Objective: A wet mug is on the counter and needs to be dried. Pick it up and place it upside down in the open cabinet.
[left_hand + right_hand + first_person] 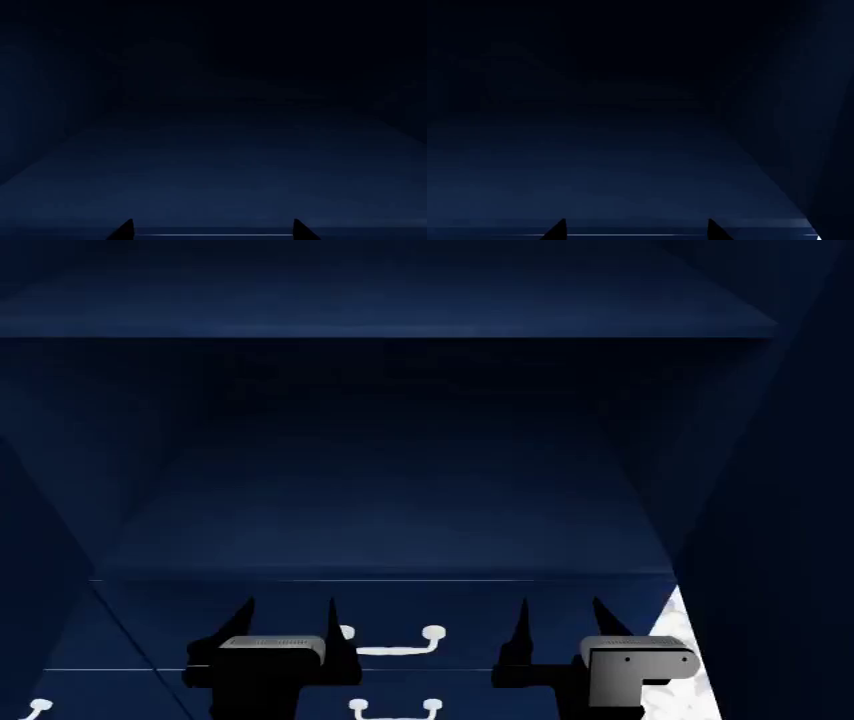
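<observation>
The dark navy cabinet [400,510] fills the head view, its deep shadowy interior open in front of me with a shelf [387,315] above. Both grippers point toward it from just below its front edge. My left gripper [290,620] is open with nothing between its fingers, and so is my right gripper [561,618]. In the left wrist view the left gripper [213,230] shows only two dark fingertips wide apart over the cabinet floor [213,175]. The right gripper [636,230] looks the same in the right wrist view. The mug and the counter are out of view.
Navy drawer fronts with white handles [390,640] lie below the cabinet, between the two grippers. A strip of white patterned floor [687,640] shows at the lower right. The cabinet's side walls [747,490] close in on both sides.
</observation>
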Controlling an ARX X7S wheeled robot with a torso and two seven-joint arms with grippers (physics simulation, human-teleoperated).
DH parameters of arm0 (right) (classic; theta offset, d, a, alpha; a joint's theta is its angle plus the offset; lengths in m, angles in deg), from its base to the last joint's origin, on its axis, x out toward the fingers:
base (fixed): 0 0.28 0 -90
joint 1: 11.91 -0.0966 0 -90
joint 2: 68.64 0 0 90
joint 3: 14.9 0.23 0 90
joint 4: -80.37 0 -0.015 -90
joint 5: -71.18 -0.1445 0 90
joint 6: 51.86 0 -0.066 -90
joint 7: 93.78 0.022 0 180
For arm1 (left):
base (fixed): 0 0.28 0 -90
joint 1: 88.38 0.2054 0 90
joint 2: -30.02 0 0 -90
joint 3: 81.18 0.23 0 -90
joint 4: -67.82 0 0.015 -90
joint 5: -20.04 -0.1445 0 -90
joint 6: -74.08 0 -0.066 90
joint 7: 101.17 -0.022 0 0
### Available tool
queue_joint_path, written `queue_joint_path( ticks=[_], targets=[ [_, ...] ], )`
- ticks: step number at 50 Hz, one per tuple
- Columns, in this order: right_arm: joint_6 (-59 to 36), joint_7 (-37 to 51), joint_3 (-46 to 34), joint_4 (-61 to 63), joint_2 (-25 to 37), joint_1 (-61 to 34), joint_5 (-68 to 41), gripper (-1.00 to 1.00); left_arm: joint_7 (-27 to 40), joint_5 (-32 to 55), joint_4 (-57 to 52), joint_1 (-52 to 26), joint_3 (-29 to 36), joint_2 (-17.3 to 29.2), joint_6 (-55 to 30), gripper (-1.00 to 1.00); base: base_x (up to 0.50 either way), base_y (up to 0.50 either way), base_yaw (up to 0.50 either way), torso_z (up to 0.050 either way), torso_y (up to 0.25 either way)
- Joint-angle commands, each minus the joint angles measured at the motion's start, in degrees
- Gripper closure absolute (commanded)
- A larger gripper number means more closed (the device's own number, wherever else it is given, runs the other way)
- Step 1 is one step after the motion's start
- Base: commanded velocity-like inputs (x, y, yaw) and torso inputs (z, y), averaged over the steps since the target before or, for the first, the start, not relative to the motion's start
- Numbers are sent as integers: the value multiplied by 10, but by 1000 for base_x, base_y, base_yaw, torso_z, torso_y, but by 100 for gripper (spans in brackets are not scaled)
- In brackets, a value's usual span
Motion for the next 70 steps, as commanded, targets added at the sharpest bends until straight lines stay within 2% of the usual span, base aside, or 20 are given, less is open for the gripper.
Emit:
queue_joint_path(
  ticks=[1,12,28,41,51,70],
  targets=[
    [1,12,-11,1,9,1,-9,-100,11,8,-1,0,11,9,0,-100,0,0,0,0,0],
    [-9,32,-27,45,29,15,-37,-100,33,19,-7,-3,32,28,-16,-100,0,0,0,18,1],
    [-108,61,-38,271,61,79,-35,-100,56,28,-215,69,45,53,-74,-100,0,0,0,50,4],
    [-147,74,-33,367,78,97,-46,-100,51,70,-330,79,41,78,-138,-100,0,0,0,50,3],
    [-125,84,-35,369,83,103,-44,-100,50,56,-328,92,56,89,-95,-100,-410,0,0,6,1],
    [-128,91,-38,370,96,96,-56,-100,58,62,-318,85,65,95,-90,-100,-500,0,0,0,0]
  ],
)
